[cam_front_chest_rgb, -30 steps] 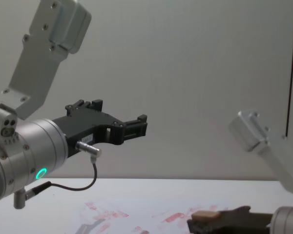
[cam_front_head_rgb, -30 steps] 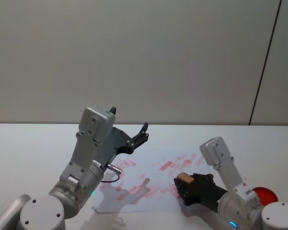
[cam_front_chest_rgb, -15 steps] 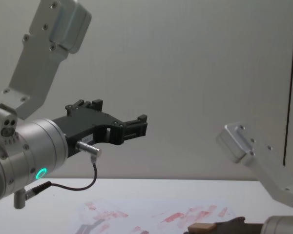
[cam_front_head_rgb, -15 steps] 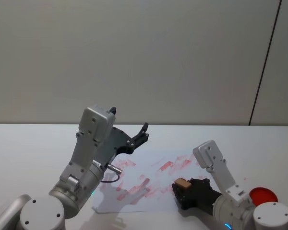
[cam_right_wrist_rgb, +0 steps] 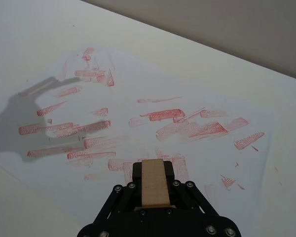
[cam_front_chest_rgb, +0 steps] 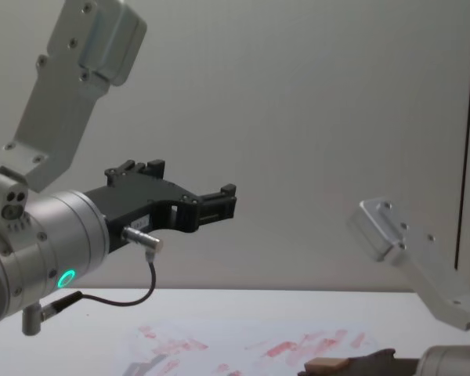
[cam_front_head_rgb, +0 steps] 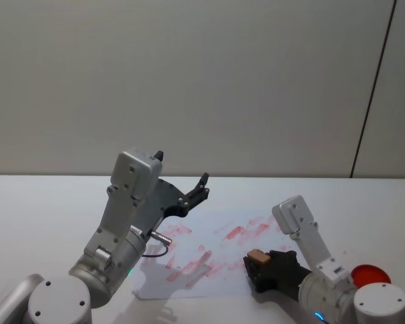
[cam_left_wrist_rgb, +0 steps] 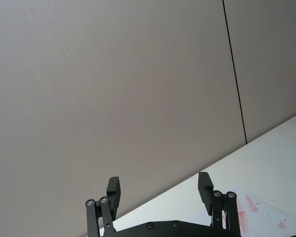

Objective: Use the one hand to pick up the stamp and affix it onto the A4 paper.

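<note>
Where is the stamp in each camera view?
Head: stamp low, right of centre, clamped in the right gripper over the paper.
Chest: stamp at the bottom edge, right of centre.
Right wrist: stamp bottom centre of the picture, between the jaws.
Left wrist: the raised, open left gripper, with a paper corner beside it.
Shared landmark: the red-marked paper.

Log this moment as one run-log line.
right gripper: shut on stamp, low at A4 paper near-right part | contact: cannot tell | left gripper: open, raised, idle
</note>
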Controlling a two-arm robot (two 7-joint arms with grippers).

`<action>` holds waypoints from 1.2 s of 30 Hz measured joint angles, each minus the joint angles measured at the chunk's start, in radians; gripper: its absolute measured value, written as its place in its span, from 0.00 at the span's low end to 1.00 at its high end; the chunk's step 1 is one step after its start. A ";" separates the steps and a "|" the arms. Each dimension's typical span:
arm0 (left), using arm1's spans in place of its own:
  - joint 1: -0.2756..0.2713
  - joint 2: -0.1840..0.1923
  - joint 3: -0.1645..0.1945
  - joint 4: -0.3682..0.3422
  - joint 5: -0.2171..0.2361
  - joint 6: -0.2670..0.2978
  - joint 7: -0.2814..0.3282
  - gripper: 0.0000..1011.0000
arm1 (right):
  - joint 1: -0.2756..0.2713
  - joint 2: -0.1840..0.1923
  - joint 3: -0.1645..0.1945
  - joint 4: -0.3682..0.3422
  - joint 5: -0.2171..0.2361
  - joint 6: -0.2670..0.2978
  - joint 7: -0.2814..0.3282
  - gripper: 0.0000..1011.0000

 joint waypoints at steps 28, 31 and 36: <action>0.000 0.000 0.000 0.000 0.000 0.000 0.000 0.99 | -0.003 0.030 0.078 -0.167 0.215 -0.080 -0.068 0.22; 0.000 0.000 0.000 0.000 0.000 0.000 0.000 0.99 | -0.027 0.057 0.096 -0.195 0.226 -0.082 -0.080 0.22; 0.000 0.000 0.000 0.000 0.000 0.000 0.000 0.99 | -0.073 0.104 0.124 -0.239 0.241 -0.088 -0.099 0.22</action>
